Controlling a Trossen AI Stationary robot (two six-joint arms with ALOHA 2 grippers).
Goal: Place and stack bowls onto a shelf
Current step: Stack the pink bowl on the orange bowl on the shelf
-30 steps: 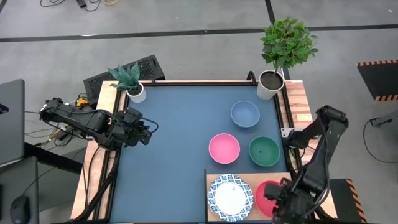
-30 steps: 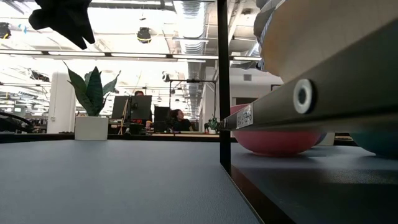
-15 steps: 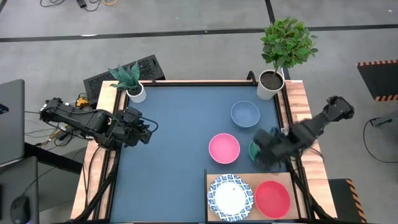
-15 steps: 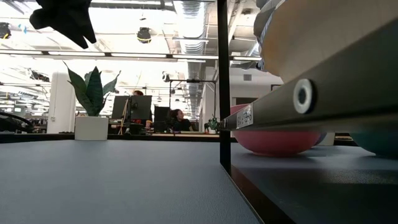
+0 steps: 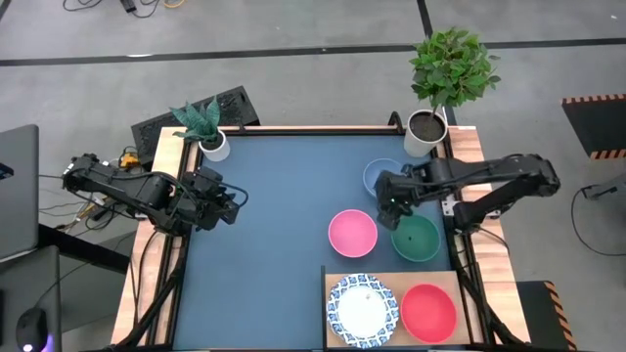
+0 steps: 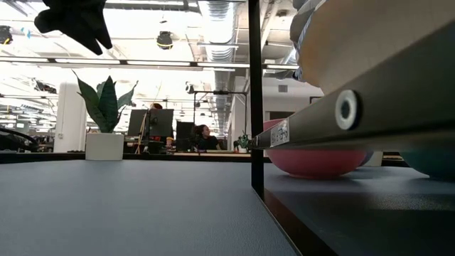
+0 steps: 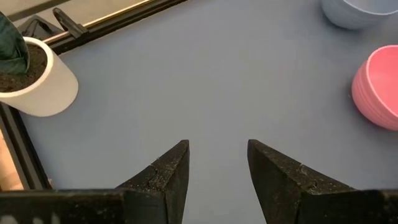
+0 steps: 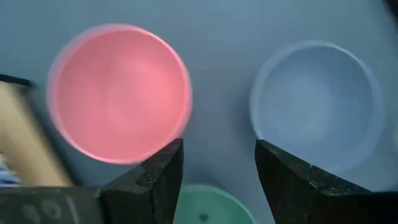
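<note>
My right gripper (image 5: 387, 207) is open and empty above the table, over the gap between a pale blue bowl (image 5: 385, 178), a pink bowl (image 5: 352, 233) and a green bowl (image 5: 419, 240). Its wrist view looks down on the pink bowl (image 8: 118, 93), the pale blue bowl (image 8: 317, 102) and the green bowl's rim (image 8: 208, 205) past the open fingers (image 8: 217, 168). On the wood-grain shelf (image 5: 430, 279) at the near right sit a white bowl with a blue pattern (image 5: 360, 310) and a red bowl (image 5: 428, 311). My left gripper (image 5: 235, 203) waits open at the table's left edge.
A white pot with a spiky plant (image 5: 210, 145) stands at the far left corner and also shows in the left wrist view (image 7: 37, 81). A white pot with a leafy plant (image 5: 425, 132) stands at the far right, close behind the pale blue bowl. The dark blue tabletop (image 5: 274, 215) is bare left of the bowls.
My right gripper has gone from over the red bowl on the shelf toward the table's far edge and a little left, past the green bowl, to the gap between the three loose bowls. The red bowl stays on the shelf.
</note>
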